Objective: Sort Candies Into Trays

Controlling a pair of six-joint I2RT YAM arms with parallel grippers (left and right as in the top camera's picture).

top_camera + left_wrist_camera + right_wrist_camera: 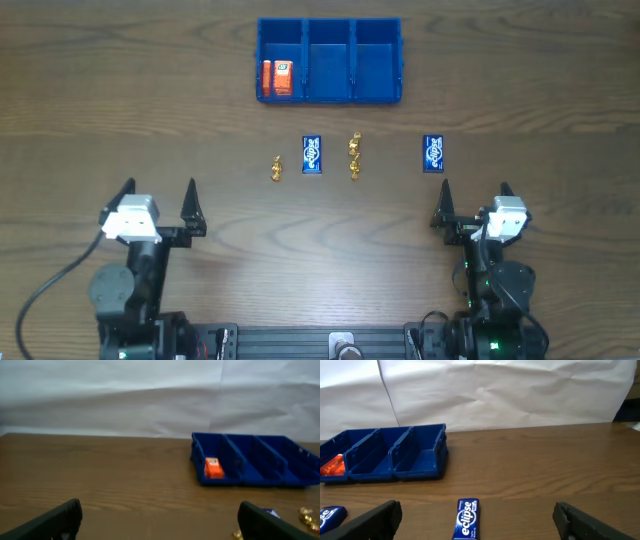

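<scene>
A blue tray (329, 92) with three compartments stands at the back of the wooden table; orange candy packs (277, 78) lie in its left compartment. In front of it lie two blue gum packs (312, 154) (433, 154) and gold-wrapped candies (277, 167) (354, 156). My left gripper (158, 200) is open near the table's front left, with nothing between its fingers. My right gripper (472, 201) is open at the front right, with the right blue gum pack (466, 519) lying ahead of it. The tray (252, 478) and an orange pack (213, 467) also appear in the left wrist view.
Bare wood surrounds the candies on both sides and in front of the arms. A white backdrop (500, 395) stands behind the table's far edge.
</scene>
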